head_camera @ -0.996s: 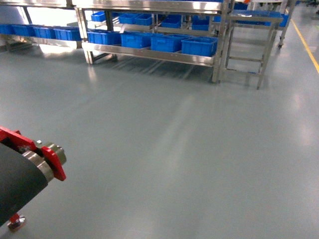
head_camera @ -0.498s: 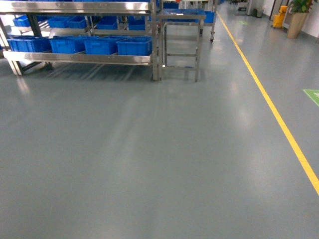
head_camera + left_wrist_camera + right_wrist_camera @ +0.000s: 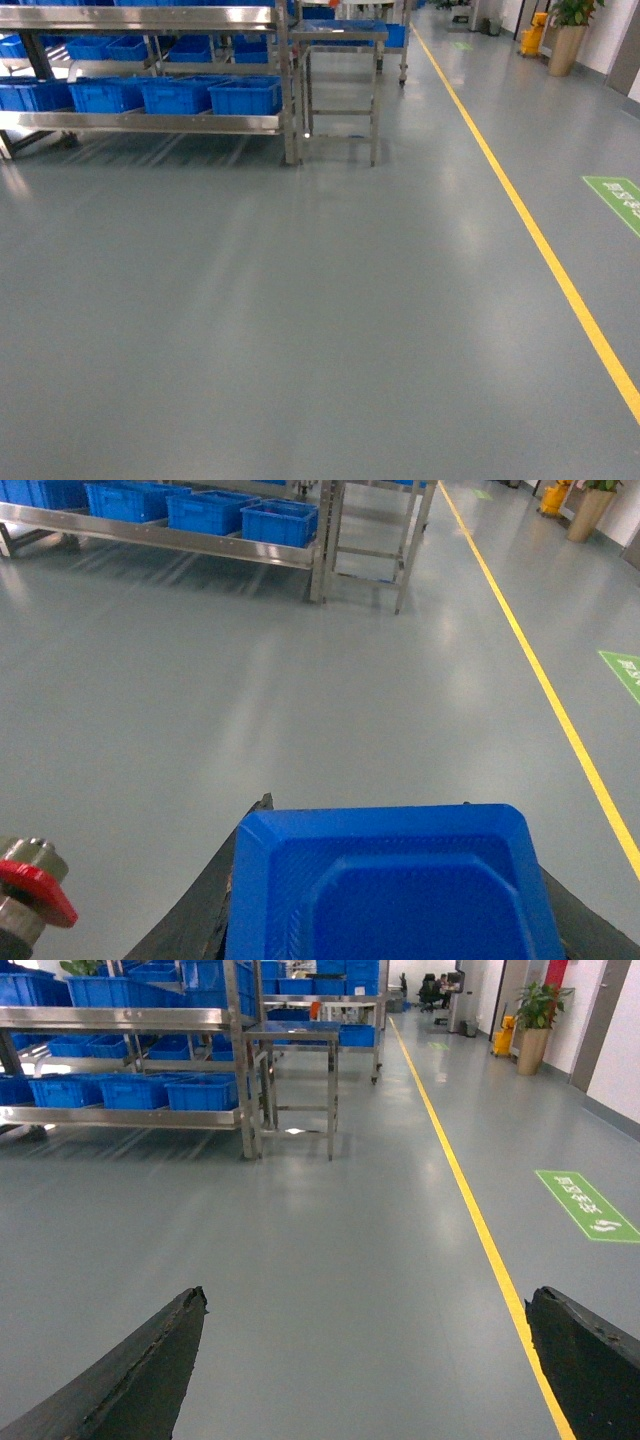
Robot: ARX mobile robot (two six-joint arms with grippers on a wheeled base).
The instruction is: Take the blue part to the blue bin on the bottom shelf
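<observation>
In the left wrist view my left gripper point(image 3: 395, 825) is shut on the blue part point(image 3: 390, 890), a blue plastic piece with bevelled corners and a recessed face, held between black fingers point(image 3: 245, 825). My right gripper point(image 3: 368, 1300) stands open over bare floor, empty. Several blue bins point(image 3: 245, 95) sit in a row on the bottom shelf point(image 3: 150, 123) of a steel rack at the far left. The left wrist view shows them as bins point(image 3: 280, 522), the right wrist view as bins point(image 3: 200, 1090). Which one is the task's bin I cannot tell. Neither gripper shows in the head view.
A small steel table point(image 3: 340, 40) stands right of the rack. A yellow floor line point(image 3: 520, 220) runs along the right, with a green floor mark point(image 3: 615, 195) beyond it. A potted plant point(image 3: 562, 45) stands far right. Grey floor lies between me and the rack.
The head view has swung right: the rack has slid to the left of the frame, and the red-and-black arm part at lower left has left the view.
</observation>
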